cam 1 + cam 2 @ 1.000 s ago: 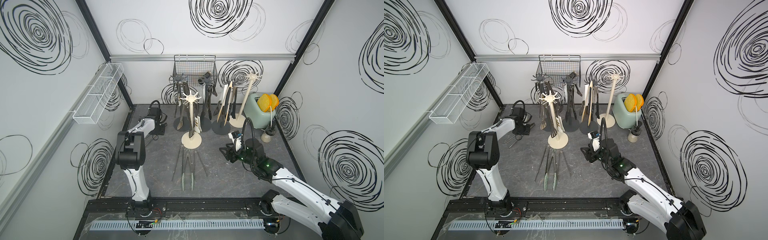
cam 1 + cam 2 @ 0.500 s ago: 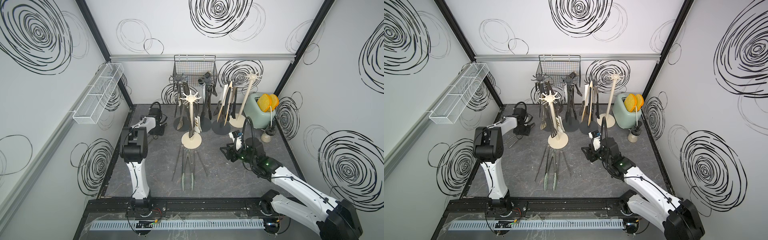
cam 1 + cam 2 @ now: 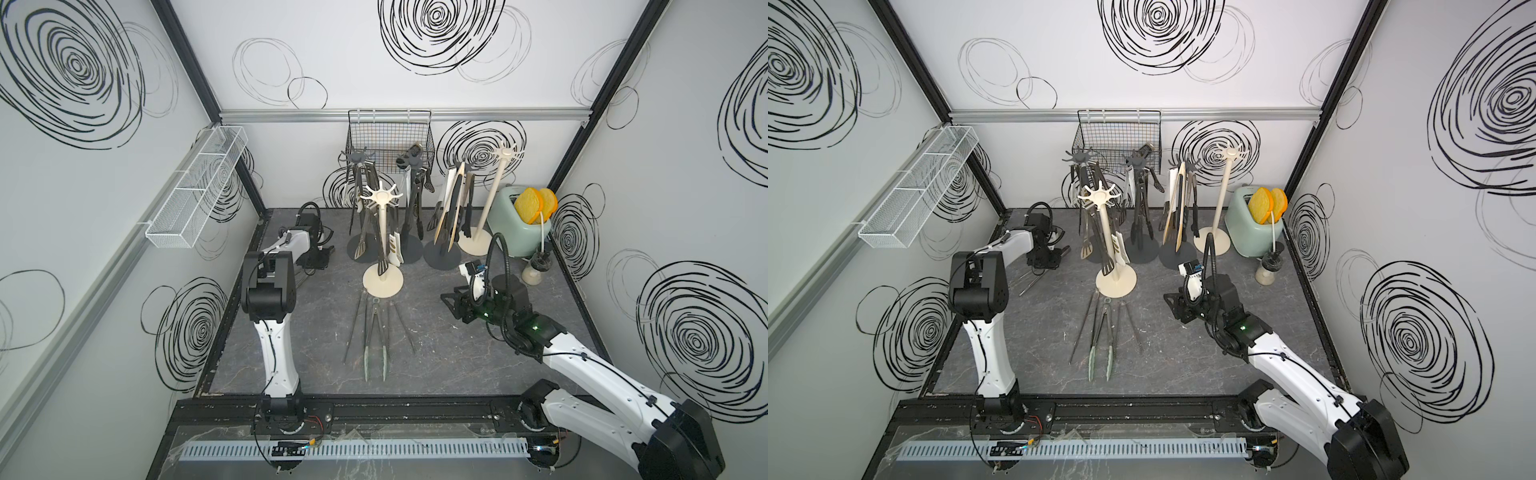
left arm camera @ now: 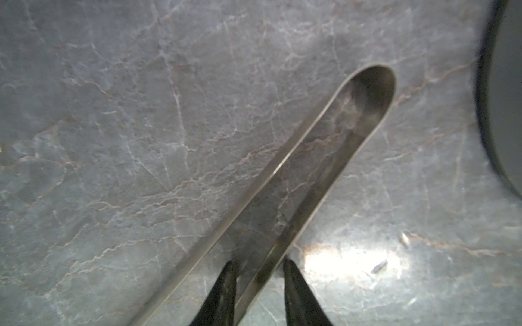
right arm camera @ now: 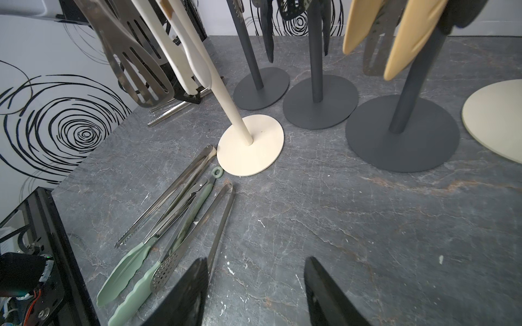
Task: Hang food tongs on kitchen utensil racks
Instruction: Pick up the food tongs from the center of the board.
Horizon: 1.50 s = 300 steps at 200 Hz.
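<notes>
A pair of steel food tongs (image 4: pixel 306 210) lies on the grey table at the back left. My left gripper (image 4: pixel 258 262) is low over it, fingers straddling one arm of the tongs with a narrow gap; both top views show the left gripper (image 3: pixel 318 259) (image 3: pixel 1052 259) there. Three more food tongs, one green-tipped (image 3: pixel 374 332) (image 5: pixel 169 234), lie mid-table in front of a cream kitchen utensil rack (image 3: pixel 381 232). Behind it, three dark grey racks (image 3: pixel 358 158) carry hung tongs, and a second cream rack (image 3: pixel 505 153) has bare hooks. My right gripper (image 5: pixel 255 259) (image 3: pixel 451 305) hovers open and empty, to the right of the mid-table tongs.
A pale green toaster (image 3: pixel 519 232) with orange slices and a small jar (image 3: pixel 536 270) stand at the back right. A black wire basket (image 3: pixel 388 137) hangs on the back wall. A white mesh tray (image 3: pixel 195 195) hangs on the left wall.
The left arm's elbow has swung forward and down. Its jaws have narrowed around one arm of the steel tongs. The right arm has not moved.
</notes>
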{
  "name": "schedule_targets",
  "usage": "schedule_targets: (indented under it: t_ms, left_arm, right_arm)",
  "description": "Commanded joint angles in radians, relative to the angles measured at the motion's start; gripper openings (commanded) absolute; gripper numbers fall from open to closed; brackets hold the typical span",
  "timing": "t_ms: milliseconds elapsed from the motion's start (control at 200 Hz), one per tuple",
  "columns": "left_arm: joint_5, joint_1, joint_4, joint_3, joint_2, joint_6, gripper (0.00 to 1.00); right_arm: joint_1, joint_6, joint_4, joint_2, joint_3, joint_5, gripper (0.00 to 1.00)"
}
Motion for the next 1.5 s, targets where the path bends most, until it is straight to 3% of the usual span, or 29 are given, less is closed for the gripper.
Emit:
schedule_targets:
  t_ms: [0,625,781,796,901,1236,1496]
  left_arm:
    - [0.053,0.003,-0.092,-0.013,0.073,0.01,0.33]
    - [0.05,0.002,-0.068,-0.035,0.04,0.009,0.13]
    - [0.045,0.002,-0.055,-0.044,0.011,-0.001,0.05]
    - [0.046,0.002,-0.052,-0.046,0.007,-0.002,0.0]
    - [0.04,0.002,-0.035,-0.057,-0.033,-0.018,0.0]
    - [0.089,0.005,0.074,-0.112,-0.31,-0.128,0.0]
    - [0.098,-0.025,0.187,-0.233,-0.585,-0.213,0.0]
  right_arm:
    - [-0.007,0.006,-0.012,-0.001,-0.012,-0.009,0.58]
    - [-0.015,0.01,-0.022,0.001,-0.012,-0.004,0.58]
    - [-0.017,0.014,-0.028,0.002,-0.011,0.002,0.58]
    - [-0.018,0.014,-0.028,0.002,-0.009,0.003,0.58]
    - [-0.018,0.016,-0.033,0.004,-0.008,0.003,0.58]
    - [-0.028,0.017,-0.042,0.003,-0.006,0.027,0.57]
    - [-0.033,0.014,-0.053,0.021,0.011,0.05,0.57]
